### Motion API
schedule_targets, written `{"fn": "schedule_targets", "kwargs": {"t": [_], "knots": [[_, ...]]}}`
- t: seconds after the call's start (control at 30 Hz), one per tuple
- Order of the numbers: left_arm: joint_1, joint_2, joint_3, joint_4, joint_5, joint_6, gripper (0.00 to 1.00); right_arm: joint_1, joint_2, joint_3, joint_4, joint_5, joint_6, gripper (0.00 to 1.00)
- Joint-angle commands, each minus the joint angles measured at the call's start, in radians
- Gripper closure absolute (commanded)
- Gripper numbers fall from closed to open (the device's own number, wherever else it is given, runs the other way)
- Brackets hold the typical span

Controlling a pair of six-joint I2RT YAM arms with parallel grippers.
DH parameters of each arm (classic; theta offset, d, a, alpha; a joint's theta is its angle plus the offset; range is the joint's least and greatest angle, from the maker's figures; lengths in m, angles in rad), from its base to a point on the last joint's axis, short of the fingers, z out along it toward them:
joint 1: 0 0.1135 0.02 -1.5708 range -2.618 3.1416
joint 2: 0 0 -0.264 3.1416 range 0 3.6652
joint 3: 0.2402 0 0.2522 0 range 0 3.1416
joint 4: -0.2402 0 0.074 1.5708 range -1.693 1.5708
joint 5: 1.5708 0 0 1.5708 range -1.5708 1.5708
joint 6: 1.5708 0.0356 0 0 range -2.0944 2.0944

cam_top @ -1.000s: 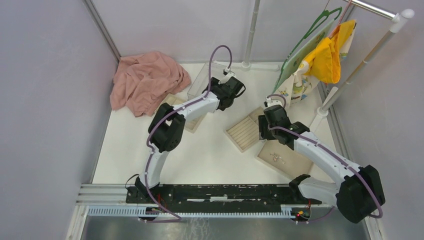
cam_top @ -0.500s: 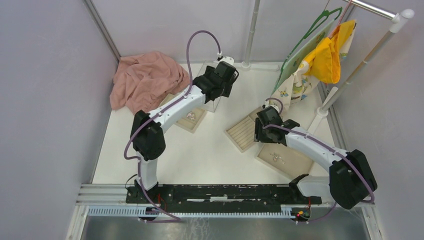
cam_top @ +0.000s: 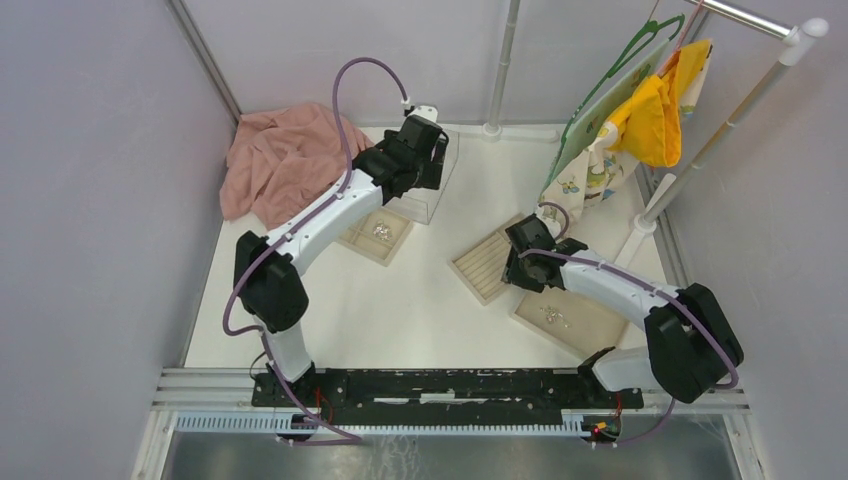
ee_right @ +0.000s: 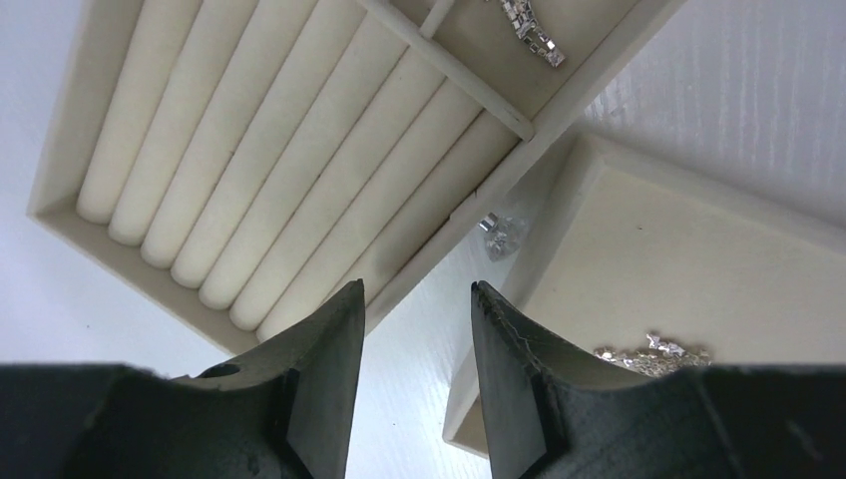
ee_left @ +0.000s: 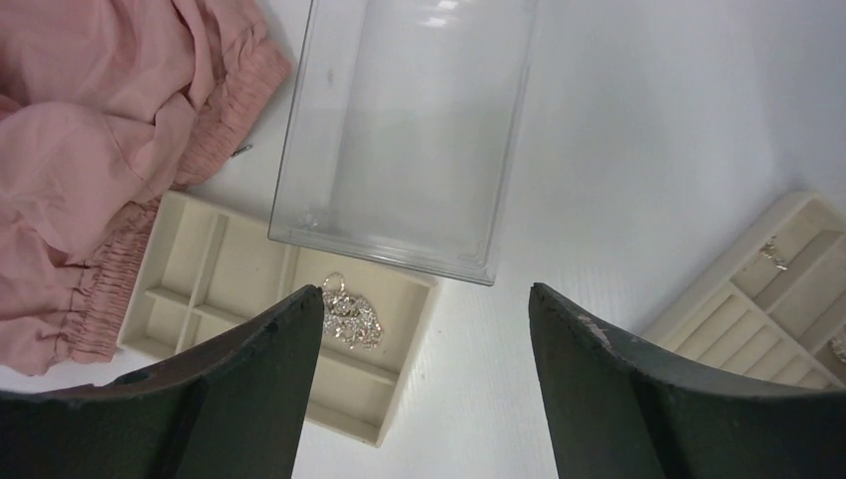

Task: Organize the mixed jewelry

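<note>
Grey walls [cam_top: 90, 200] enclose a white table [cam_top: 420, 310].

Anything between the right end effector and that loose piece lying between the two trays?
Nothing visible. The right end effector is closing, and the loose piece lies on bare table ahead of it, flanked by the walls of the ring tray and the flat tray.

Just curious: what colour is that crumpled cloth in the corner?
Dusty pink crumpled cloth, clearest in the left wrist view.

Top view looks down; close wrist views (both downward) share ridged tray [ee_right: 249, 150].
</note>
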Motion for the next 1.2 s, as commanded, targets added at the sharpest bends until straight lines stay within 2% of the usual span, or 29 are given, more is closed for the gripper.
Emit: {"fn": "schedule_targets", "kwargs": {"t": [0.0, 0.2, 0.37, 0.4, 0.6, 0.77, 1.03, 1.17], "knots": [[0.007, -0.033, -0.043, 0.024, 0.028, -0.042, 0.19, 0.006, 0.021, 0.003, 0.043, 0.038, 0.083, 0.50], [0.025, -0.039, -0.058, 0.024, 0.027, -0.032, 0.18, 0.007, 0.046, -0.028, 0.079, 0.025, 0.109, 0.54], [0.081, 0.000, -0.047, 0.008, -0.027, -0.031, 0.18, 0.011, 0.050, -0.016, 0.085, 0.039, 0.093, 0.68], [0.097, 0.017, -0.036, 0.005, -0.033, -0.030, 0.18, 0.011, 0.056, -0.010, 0.083, 0.044, 0.086, 0.75], [0.208, 0.105, 0.086, 0.015, 0.084, -0.068, 0.13, 0.014, 0.084, 0.023, 0.087, 0.055, 0.030, 0.84], [0.255, 0.199, 0.221, 0.035, 0.139, -0.076, 0.08, 0.016, 0.094, 0.052, 0.090, 0.047, -0.028, 0.99], [0.268, 0.365, 0.351, 0.192, 0.200, -0.040, 0.05, 0.017, 0.112, 0.078, 0.077, 0.019, -0.126, 1.00], [0.288, 0.449, 0.425, 0.254, 0.248, -0.093, 0.04, 0.017, 0.106, 0.073, 0.068, 0.012, -0.155, 1.00]]}}
